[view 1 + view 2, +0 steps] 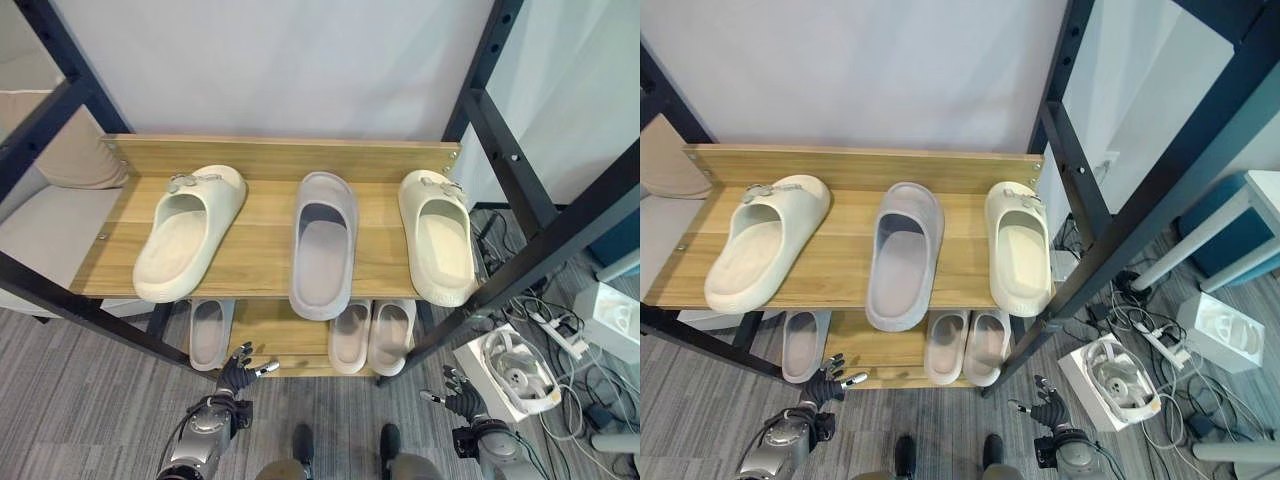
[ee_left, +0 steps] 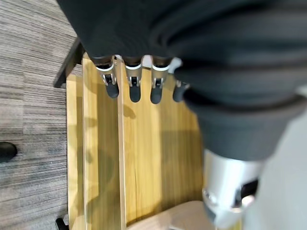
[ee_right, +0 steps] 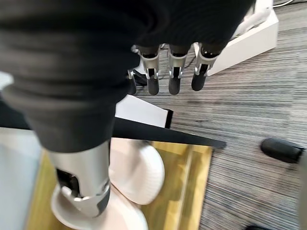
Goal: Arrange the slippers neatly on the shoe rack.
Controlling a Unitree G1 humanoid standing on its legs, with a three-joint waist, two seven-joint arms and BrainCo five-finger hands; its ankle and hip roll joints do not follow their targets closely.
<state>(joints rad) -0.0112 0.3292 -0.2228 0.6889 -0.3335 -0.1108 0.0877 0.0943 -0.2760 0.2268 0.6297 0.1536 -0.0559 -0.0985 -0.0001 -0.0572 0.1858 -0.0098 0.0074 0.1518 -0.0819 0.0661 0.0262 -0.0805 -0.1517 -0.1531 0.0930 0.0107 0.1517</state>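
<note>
On the top shelf [image 1: 260, 250] of the wooden shoe rack lie three slippers. A cream slipper [image 1: 190, 232] lies at the left, turned a little askew. A grey slipper [image 1: 323, 243] is in the middle, its heel over the front edge. Another cream slipper [image 1: 437, 235] lies at the right. The lower shelf [image 1: 268, 335] holds a pale slipper [image 1: 210, 332] at the left and a pale pair [image 1: 374, 335] at the right. My left hand [image 1: 236, 374] hangs low in front of the rack, open and empty. My right hand [image 1: 458, 398] hangs low at the right, open and empty.
A black metal frame [image 1: 540, 235] stands around the rack, with slanted bars crossing at left and right. A white box with a fan-like device [image 1: 510, 372] and tangled cables [image 1: 560, 330] lie on the grey carpet at the right. A beige cushion [image 1: 75, 150] sits at the left.
</note>
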